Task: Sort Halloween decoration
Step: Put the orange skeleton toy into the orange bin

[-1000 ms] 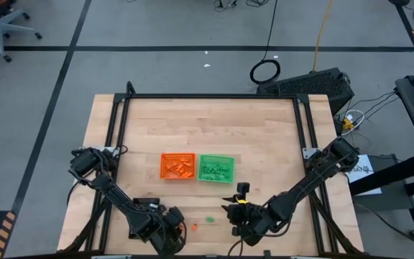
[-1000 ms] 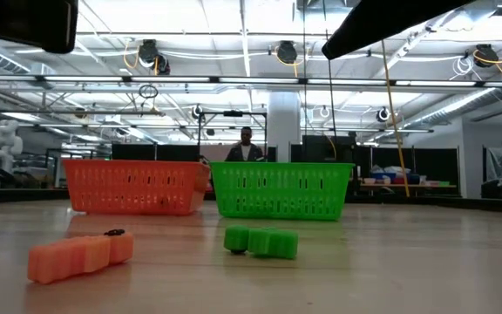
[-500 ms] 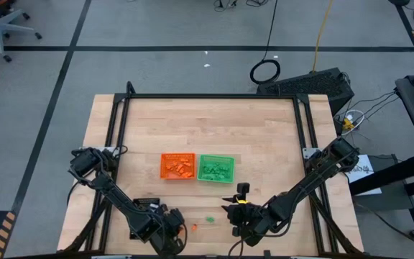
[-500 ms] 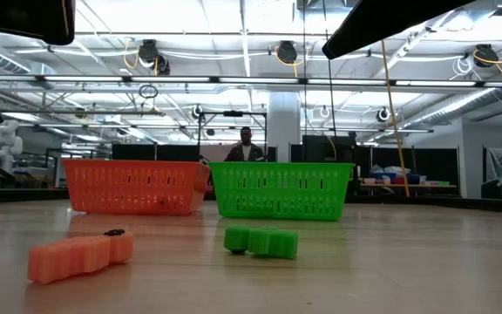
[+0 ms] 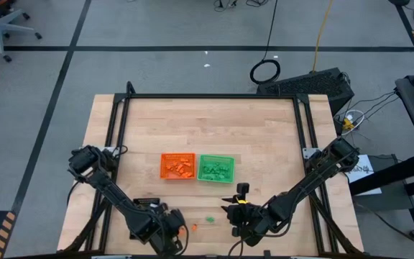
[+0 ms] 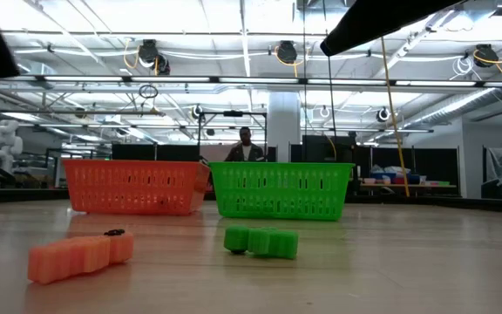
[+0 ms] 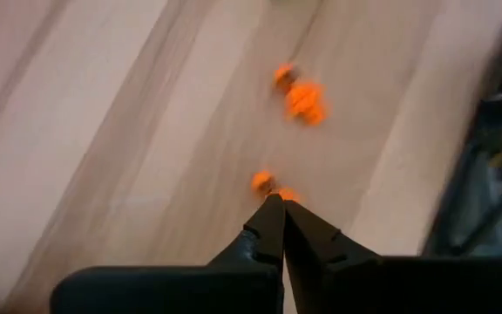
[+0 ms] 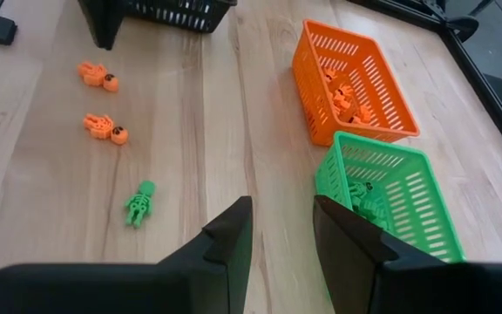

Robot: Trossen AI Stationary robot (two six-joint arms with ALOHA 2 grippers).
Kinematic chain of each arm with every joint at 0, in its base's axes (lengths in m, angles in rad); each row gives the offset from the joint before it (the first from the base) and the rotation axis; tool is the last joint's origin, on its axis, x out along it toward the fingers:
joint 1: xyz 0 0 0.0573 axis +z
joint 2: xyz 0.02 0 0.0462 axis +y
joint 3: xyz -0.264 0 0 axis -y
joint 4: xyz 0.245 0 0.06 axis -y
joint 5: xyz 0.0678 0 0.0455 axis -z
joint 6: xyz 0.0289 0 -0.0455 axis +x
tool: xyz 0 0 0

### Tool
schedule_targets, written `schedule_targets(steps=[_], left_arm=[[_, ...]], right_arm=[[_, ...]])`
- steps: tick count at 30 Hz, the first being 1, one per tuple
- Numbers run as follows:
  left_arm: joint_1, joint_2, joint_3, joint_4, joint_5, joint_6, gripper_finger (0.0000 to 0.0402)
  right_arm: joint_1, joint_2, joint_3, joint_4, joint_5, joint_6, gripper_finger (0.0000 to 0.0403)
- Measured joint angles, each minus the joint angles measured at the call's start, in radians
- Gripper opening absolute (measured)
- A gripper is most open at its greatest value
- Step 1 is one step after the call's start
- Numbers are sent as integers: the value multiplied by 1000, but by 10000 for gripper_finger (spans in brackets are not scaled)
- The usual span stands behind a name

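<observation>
High view first, biggest stuff down: the wooden table [image 5: 264, 144] has the orange basket [image 5: 177, 166] and the green basket [image 5: 215, 167] sitting side by side in the middle, both already holding some trinkets. Both arms are parked at the near edge. The left gripper [image 5: 177, 232] is low over the wood just beside a loose orange trinket [image 5: 194, 226], and the right gripper [image 5: 237, 219] waits near the green skeleton trinket [image 5: 210, 218].

Left wrist view shows the left gripper's [image 7: 277, 209] fingers pinched fully together, tips meeting above a small orange piece [image 7: 268, 184]. That piece isn't caught between the tips, it lies on the wood. Another orange trinket [image 7: 301, 98] lies further off on the wood.

Right gripper [image 8: 279, 228] has its fingers partly spread with nothing between them. From there you can see two orange trinkets [image 8: 105, 128] on the table and the green skeleton [image 8: 138, 203] nearby.

My take for doing this step well: open the fingers, go back down and grasp the trinket first, then lift slowly and straight up and check it comes along. These things are tiny, so a tip-only pinch could flick it away. If it holds, carry it over the orange basket and drop from just above the rim so it doesn't bounce into the green one.
</observation>
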Motion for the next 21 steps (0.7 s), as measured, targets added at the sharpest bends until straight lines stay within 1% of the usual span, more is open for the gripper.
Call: schedule_targets(steps=[3,6,9,12,16,21], left_arm=[[-3,0,10,39,-68,43,14],[-10,0,9,38,-122,80,21],[-17,0,9,42,-132,80,36],[-25,0,9,42,-132,77,62],[-24,3,9,44,-132,27,104],[-29,29,9,53,-132,22,154]], right_arm=[[0,0,0,1,0,2,107],[0,0,0,8,0,3,107],[0,0,0,19,-4,2,107],[4,0,0,21,-4,0,107],[7,0,0,21,-3,-4,107],[7,0,0,21,-3,-7,107]])
